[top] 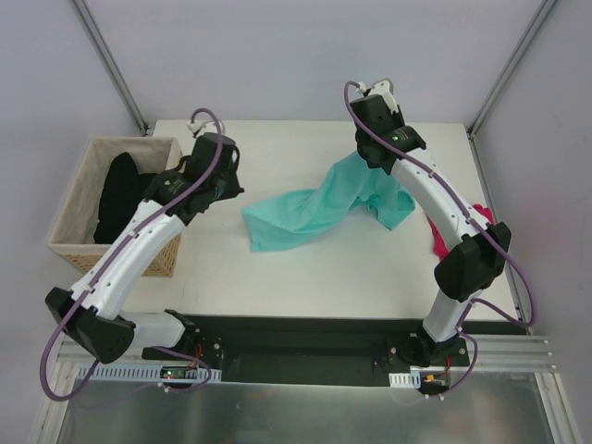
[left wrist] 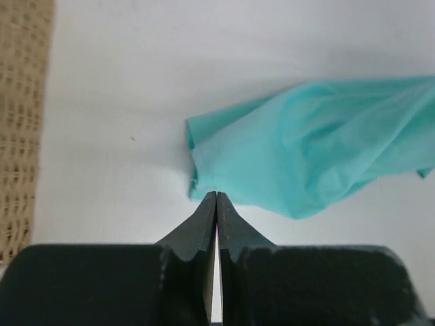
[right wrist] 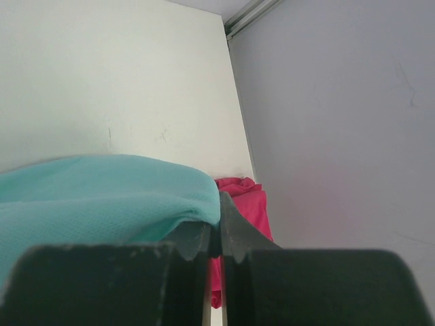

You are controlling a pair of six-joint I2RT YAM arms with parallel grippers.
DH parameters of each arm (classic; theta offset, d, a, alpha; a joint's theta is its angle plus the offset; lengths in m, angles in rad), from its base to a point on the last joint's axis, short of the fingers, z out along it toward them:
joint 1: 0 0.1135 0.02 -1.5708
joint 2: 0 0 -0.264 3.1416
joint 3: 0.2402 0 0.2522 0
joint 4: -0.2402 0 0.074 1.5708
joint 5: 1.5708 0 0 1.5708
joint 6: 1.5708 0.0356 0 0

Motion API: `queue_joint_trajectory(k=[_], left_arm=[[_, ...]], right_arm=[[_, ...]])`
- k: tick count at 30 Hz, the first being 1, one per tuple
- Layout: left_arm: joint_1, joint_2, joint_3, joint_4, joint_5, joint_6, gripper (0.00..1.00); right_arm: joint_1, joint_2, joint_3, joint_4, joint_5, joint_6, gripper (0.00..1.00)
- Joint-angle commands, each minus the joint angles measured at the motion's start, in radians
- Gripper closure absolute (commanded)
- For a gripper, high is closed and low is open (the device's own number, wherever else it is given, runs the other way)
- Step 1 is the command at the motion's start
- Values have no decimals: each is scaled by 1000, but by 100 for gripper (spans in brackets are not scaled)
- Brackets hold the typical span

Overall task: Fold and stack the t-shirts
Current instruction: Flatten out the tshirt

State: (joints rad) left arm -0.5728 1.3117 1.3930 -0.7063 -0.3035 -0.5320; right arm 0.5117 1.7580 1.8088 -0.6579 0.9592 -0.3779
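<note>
Two t-shirts are in view. The teal-mint cloth t-shirt (top: pixel 305 213) is at the middle of the white worktop (top: pixel 277 268). It is drawn out in a long band, with its long axis running from lower left to upper right of the top view. The lower-left end lies flat and spread on the surface. The upper-right end rises to the right end effector (right wrist: pixel 219 204), whose fingers are pressed together on a fold of the cloth. In the right wrist view the fabric drapes over the left finger. A loose flap hangs down just right of that grip.

The magenta-pink cloth t-shirt (right wrist: pixel 239 193) is bunched at the right edge of the worktop, against the wall and partly hidden behind the right arm.

The left end effector (left wrist: pixel 216 198) is fully closed, its tips meeting in empty air, well above the worktop. No cloth shows between them.

At the left edge of the worktop stands a woven tan wicker basket (top: pixel 67 222) holding dark black cloth (top: pixel 116 199). Pale grey panels enclose the space, with metal posts at the far corners. The arm bases are bolted to a black plate at the bottom of the frame.
</note>
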Motion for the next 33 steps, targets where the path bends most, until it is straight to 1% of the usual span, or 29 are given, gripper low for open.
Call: queue_joint_trajectory(k=[1, 5, 8, 11, 15, 20, 27, 33], left_arm=[[65, -95, 73, -114, -178, 35, 100], [109, -130, 113, -159, -227, 59, 100], [120, -141, 113, -171, -229, 72, 100], [122, -131, 92, -185, -195, 70, 100], [120, -129, 40, -190, -105, 41, 100], [120, -127, -3, -190, -49, 23, 100], [120, -106, -5, -191, -2, 32, 100], [117, -66, -9, -191, 79, 41, 100]], right_arm=[[-6, 6, 75, -8, 18, 14, 99], [-2, 31, 115, -25, 13, 22, 99], [5, 49, 130, -34, 13, 30, 99], [17, 63, 132, -32, 10, 33, 99], [24, 103, 144, -31, 7, 30, 99], [24, 161, 190, -19, 4, 11, 99], [16, 248, 238, 29, 0, -35, 99], [5, 282, 245, 64, -8, -55, 99]])
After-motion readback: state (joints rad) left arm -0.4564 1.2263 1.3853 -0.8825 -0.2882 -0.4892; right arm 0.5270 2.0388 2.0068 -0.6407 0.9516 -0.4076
